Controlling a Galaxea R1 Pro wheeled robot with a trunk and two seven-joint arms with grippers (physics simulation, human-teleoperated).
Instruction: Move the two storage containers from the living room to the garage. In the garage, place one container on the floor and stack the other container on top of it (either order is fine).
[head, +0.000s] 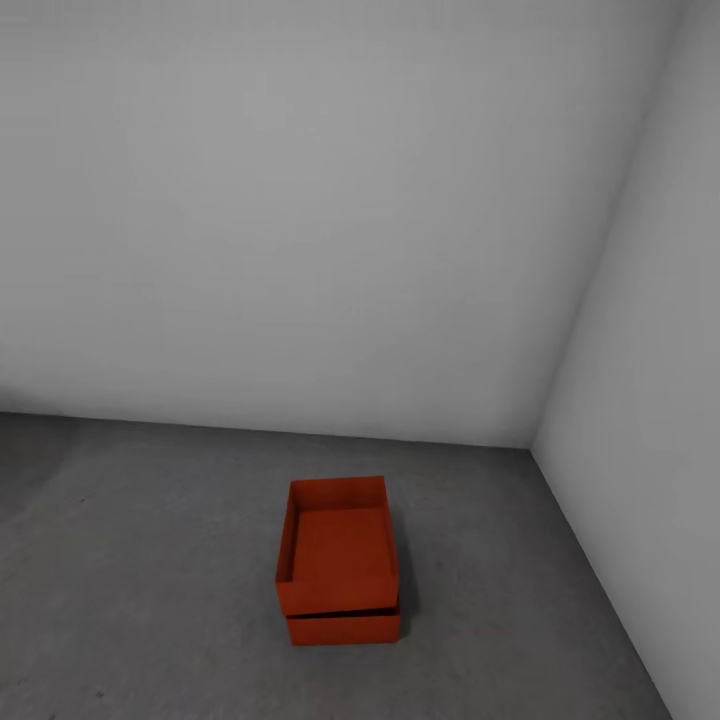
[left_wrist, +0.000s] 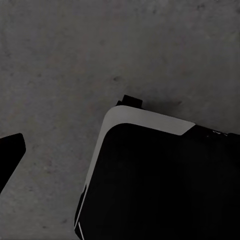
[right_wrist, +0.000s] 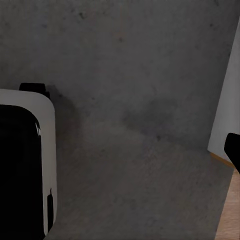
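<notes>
Two orange-red storage containers stand stacked on the dark grey concrete floor (head: 150, 560) of the garage, near a wall corner. The upper container (head: 338, 540) is open-topped and empty. It sits slightly askew on the lower container (head: 344, 628), whose front wall shows beneath it. Nothing touches the stack. One dark fingertip (left_wrist: 11, 149) of my left gripper shows at the edge of the left wrist view, over bare floor. A dark fingertip (right_wrist: 233, 150) of my right gripper shows at the edge of the right wrist view. Nothing lies between the fingers of either gripper.
Plain grey-white walls (head: 300, 200) meet in a corner (head: 535, 445) behind and to the right of the stack. My black, white-rimmed base (left_wrist: 150, 175) shows in both wrist views. A white wall edge (right_wrist: 227, 85) and a strip of light wood floor (right_wrist: 231, 210) show in the right wrist view.
</notes>
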